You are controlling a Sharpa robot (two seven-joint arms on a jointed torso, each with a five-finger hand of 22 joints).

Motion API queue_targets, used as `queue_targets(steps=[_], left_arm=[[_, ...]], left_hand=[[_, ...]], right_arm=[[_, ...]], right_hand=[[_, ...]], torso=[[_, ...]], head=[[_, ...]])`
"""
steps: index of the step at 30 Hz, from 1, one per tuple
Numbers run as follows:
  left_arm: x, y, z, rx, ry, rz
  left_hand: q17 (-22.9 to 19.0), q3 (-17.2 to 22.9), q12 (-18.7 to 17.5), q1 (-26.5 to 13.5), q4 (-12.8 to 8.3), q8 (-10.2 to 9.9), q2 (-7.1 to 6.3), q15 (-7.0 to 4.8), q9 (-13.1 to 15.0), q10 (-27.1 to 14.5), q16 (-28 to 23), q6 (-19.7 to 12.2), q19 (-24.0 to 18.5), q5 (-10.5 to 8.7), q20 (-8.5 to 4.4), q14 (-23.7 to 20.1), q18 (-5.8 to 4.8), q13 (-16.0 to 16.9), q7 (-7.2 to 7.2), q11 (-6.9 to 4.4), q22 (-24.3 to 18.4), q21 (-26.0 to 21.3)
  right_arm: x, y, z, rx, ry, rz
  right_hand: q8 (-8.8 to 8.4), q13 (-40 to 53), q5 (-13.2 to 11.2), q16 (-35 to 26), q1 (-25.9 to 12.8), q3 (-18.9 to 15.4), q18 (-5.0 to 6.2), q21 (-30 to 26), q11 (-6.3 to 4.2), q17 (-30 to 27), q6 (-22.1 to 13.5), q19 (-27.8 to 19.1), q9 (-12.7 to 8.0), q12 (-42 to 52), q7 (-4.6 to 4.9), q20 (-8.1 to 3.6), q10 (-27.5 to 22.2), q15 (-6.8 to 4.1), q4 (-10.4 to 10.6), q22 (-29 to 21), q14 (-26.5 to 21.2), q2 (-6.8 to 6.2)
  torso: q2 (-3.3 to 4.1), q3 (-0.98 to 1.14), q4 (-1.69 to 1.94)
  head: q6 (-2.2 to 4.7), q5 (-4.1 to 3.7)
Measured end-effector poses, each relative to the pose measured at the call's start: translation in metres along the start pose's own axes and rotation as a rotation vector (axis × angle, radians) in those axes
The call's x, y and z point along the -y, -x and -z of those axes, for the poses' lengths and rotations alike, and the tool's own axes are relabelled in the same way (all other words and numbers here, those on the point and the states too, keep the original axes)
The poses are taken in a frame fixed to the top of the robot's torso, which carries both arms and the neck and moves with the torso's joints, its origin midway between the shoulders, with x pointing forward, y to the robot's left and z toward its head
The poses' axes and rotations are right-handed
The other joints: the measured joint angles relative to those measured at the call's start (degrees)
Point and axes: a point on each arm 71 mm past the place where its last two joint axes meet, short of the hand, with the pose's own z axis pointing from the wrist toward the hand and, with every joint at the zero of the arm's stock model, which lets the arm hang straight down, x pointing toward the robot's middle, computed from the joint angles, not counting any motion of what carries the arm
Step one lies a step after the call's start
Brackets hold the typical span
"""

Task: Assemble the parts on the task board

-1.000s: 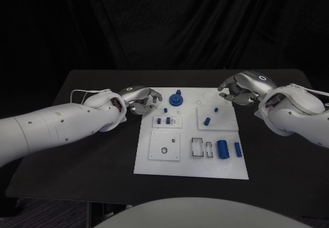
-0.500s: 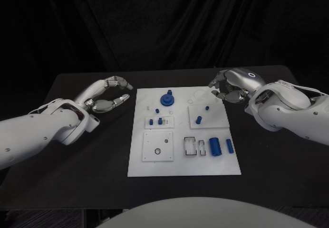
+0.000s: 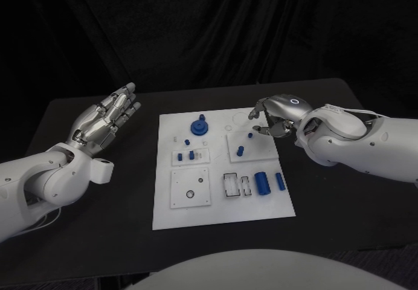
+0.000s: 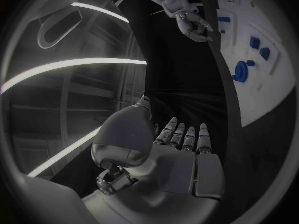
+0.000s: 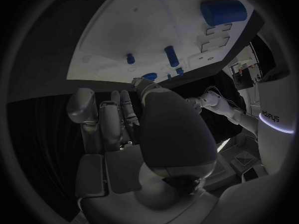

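The white task board [image 3: 222,211] lies in the middle of the black table. On it are a blue disc with a peg [image 3: 199,126], small blue pegs [image 3: 186,156] in a small block, two pegs [image 3: 238,151] on a square plate, and two blue cylinders [image 3: 261,183] lying near the right edge. My left hand [image 3: 109,115] is raised left of the board, fingers stretched out and apart, holding nothing. My right hand [image 3: 274,118] hovers at the board's far right corner with its fingers curled in; I see nothing in them. In the left wrist view the right hand [image 4: 190,22] looks the same.
A square white plate with a hole [image 3: 189,187] and empty rectangular slots [image 3: 231,184] sit on the board's near half. In the right wrist view the board [image 5: 143,30] carries a blue cylinder [image 5: 223,10]. Black table surrounds the board on all sides.
The camera has shifted. My left hand has left the board's far left corner, swung outward to the left and spread flat. My right hand stays curled at the far right corner.
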Motion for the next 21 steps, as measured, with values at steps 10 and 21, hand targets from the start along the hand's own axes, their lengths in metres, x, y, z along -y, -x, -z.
queue_targets(steps=[10,21], left_arm=[[0.002,-0.009,0.002,-0.035,-0.013,0.169],[0.003,-0.014,0.003,-0.059,-0.019,0.225]], left_hand=[[-0.03,-6.74,-1.18,3.8,0.03,-0.2,3.8,0.39,-3.11,-0.43,0.0,-0.94,-1.01,3.64,1.08,-0.06,-0.01,-2.07,-2.63,-2.01,-5.55,-0.56],[-0.02,-7.99,-1.33,8.25,-0.31,-0.2,4.75,2.09,-3.27,-0.1,0.0,-0.25,-0.89,7.85,4.43,0.02,1.8,-2.06,-1.5,1.0,-5.65,-0.55]], right_arm=[[-0.004,-0.009,0.002,-0.03,-0.001,0.016],[-0.008,-0.015,0.002,-0.04,0.003,0.017]], right_hand=[[-0.34,-4.09,0.51,0.78,-0.44,-0.65,-0.01,1.3,-0.42,0.0,0.42,1.24,0.0,-0.81,-0.41,-0.01,4.67,0.01,-0.2,-0.01,0.31,-0.01],[-0.55,-5.77,0.9,1.9,-0.44,-0.71,0.0,2.88,-0.82,-0.01,1.04,2.47,0.01,-1.02,-0.6,-0.21,7.13,-0.07,-0.26,-0.01,1.19,-0.01]], torso=[[0.6,-1.22,0.59],[1.24,-1.98,0.91]], head=[[0.0,0.04],[0.0,0.17]])
